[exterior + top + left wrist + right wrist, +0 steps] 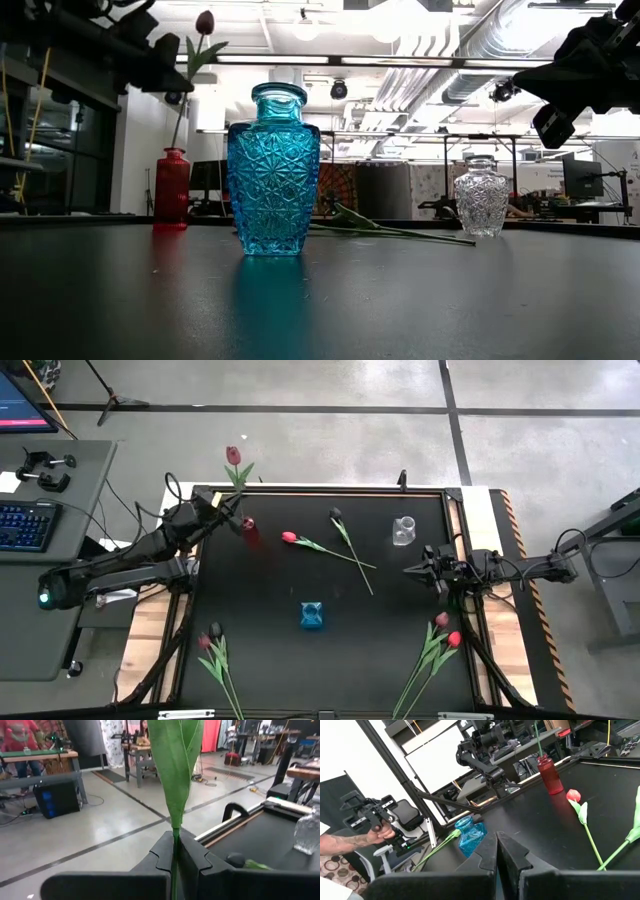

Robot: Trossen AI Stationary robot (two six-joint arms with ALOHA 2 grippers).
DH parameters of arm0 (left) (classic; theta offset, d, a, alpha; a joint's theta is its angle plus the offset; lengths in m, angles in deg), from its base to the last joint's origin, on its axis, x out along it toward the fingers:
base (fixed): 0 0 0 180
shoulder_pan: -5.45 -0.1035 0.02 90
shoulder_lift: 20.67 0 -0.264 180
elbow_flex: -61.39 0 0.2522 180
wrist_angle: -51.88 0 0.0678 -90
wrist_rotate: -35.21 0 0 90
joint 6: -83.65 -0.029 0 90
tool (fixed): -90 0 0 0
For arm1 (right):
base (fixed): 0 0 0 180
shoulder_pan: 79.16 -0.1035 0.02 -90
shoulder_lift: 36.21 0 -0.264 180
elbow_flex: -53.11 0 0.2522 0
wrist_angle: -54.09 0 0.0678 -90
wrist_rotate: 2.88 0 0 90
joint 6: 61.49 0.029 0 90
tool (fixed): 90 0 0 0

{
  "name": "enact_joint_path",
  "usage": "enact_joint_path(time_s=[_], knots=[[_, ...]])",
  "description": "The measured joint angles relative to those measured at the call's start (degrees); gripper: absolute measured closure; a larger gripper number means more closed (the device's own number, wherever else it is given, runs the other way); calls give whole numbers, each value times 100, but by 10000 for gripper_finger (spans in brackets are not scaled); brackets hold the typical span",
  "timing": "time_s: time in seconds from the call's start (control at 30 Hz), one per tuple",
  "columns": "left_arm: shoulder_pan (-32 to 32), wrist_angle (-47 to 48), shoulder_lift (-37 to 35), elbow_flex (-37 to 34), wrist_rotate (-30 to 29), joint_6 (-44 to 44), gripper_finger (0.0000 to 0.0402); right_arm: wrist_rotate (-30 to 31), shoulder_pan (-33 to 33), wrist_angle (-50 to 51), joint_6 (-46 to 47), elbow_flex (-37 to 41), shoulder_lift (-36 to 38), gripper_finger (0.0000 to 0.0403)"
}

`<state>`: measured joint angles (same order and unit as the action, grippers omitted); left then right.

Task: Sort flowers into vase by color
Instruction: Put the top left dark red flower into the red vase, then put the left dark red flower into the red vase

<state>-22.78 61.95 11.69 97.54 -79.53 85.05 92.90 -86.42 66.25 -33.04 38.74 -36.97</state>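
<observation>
My left gripper (230, 512) hovers over the table's far left corner, shut on a tulip with a dusky maroon head (233, 456). That tulip's stem runs down into the red vase (249, 533), as the low view shows with the tulip head (204, 22) above the red vase (172, 186). My right gripper (410, 570) is shut on nothing, in the air at the right side. A red tulip (290, 537) and a near-black tulip (336, 514) lie crossed mid-table. The blue vase (313, 616) and the clear vase (403, 531) stand upright. My left gripper pinches the tulip between its two fingers at the stem where a broad green leaf (175, 827) starts, below the head. The fingers come level from the table's left, across the stem. The tulip stands nearly upright, with its lower stem (538, 742) inside the red vase's mouth.
Two tulips (212, 645) lie at the near left corner and two more (445, 632) at the near right corner. Raised rails (460, 520) run along the table's edges. A person's hand (377, 834) holds a device beyond the table.
</observation>
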Motion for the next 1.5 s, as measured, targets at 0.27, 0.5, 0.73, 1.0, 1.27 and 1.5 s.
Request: enact_joint_path(time_s=[0.27, 0.5, 0.73, 1.0, 1.27, 1.5], knots=[[0, 261, -17, 2, -12, 241, 366, 1, 1, 2, -2, 1, 1, 402], [0, 609, -17, 119, 151, 392, 286, 2, 0, 1, -1, 0, 0, 402], [0, 1575, -17, 786, 171, 451, 204, 2, 1, 1, -2, 1, 1, 402], [4, 2117, -18, 1657, 549, 451, 157, 0, 2, 2, -2, 2, 2, 402], [156, 2425, -11, 2261, 1354, 449, 154, 2, 1, 1, -1, 1, 0, 402], [538, 2468, 55, 2393, 2216, 445, 154, 2, 0, 0, -2, 1, 2, 402]])
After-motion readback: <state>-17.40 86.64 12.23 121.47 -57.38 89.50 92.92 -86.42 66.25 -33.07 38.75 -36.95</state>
